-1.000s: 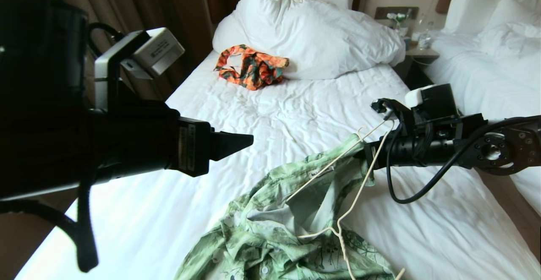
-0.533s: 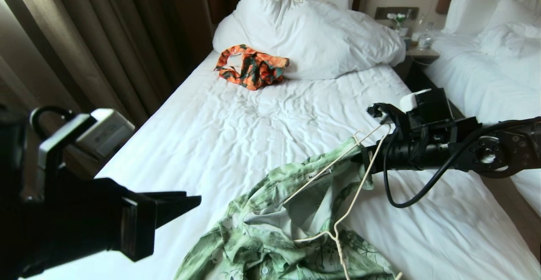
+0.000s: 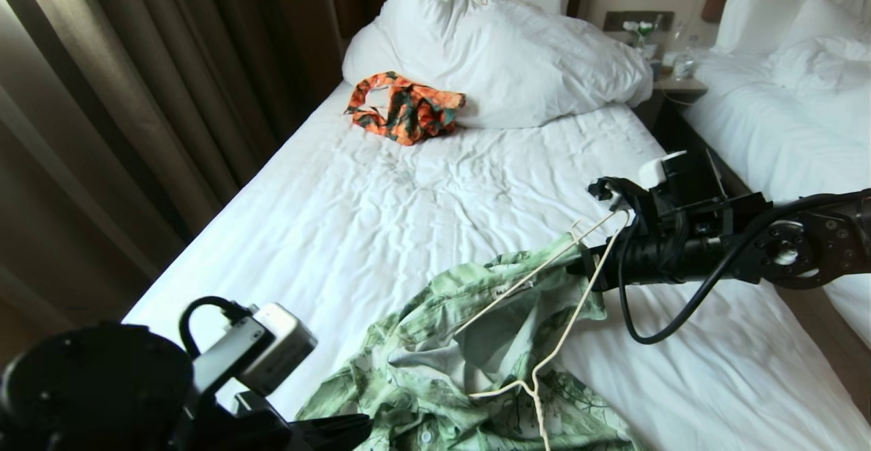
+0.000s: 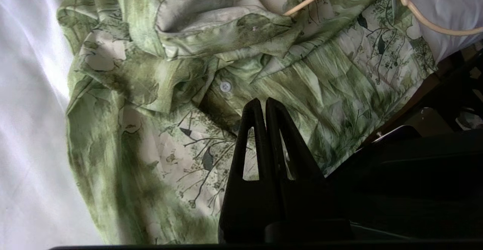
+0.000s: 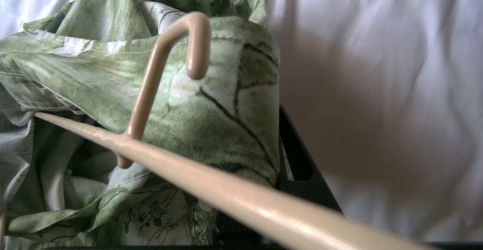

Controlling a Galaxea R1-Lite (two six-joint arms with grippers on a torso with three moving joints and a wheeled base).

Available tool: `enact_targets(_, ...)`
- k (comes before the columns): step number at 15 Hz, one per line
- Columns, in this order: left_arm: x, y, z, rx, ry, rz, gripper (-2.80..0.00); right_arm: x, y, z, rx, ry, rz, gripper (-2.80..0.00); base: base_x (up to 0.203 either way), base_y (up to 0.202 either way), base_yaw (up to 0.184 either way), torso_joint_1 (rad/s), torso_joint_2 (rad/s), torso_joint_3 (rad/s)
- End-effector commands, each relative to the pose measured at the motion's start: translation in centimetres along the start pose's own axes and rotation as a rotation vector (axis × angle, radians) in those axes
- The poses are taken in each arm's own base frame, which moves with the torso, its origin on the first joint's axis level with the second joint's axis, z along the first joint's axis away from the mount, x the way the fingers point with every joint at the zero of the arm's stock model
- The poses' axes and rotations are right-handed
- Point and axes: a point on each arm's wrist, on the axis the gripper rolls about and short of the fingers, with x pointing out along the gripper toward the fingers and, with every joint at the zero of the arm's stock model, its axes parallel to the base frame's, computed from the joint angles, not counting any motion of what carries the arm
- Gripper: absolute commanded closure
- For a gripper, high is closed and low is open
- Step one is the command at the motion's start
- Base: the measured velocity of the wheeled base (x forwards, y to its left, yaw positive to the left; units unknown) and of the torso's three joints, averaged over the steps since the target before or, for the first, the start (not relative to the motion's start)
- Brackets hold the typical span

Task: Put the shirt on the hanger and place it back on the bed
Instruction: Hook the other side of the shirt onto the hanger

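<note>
I see hanger (image 3: 544,315) slanting up toward right gripper (image 3: 584,260), clamped on shirt (image 3: 435,369) | left gripper (image 4: 264,105) closed empty above shirt | orange cloth and duvet on bed (image 3: 381,220) beyond.

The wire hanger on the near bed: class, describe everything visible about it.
The thin cream-white wire hanger has a twisted neck, a small notch hook and a long straight bar. It lies tilted across the crumpled green floral shirt, one end raised at the shut right gripper, its neck low on the fabric.
</note>
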Motion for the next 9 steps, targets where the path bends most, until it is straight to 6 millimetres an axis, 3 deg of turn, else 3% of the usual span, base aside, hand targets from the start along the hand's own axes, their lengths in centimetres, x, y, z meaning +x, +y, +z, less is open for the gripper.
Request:
enact_targets(1,3.0,-1.5,-1.6,0.053,0.056,-0.011,0.0,0.1,0.3,0.0,-0.004,0.003,0.006,0.0,0.0,0.0,0.0,0.0,0.0,0.0)
enact_targets(4,5.5,-3.7,-2.0,0.173,-0.062,0.058,0.0,0.6,0.3,-0.2,0.012,0.015,-0.005,0.0,0.0,0.0,0.0,0.0,0.0,0.0)
enact_targets(6,5.6,-5.3,-2.2,0.219,-0.156,0.094,0.0,1.0,0.1,-0.1,0.043,0.02,-0.007,0.0,0.0,0.0,0.0,0.0,0.0,0.0)
enact_targets(9,6.1,-6.2,-3.1,0.326,-0.196,0.132,0.0,1.5,-0.2,0.0,0.057,0.05,-0.014,0.0,0.0,0.0,0.0,0.0,0.0,0.0)
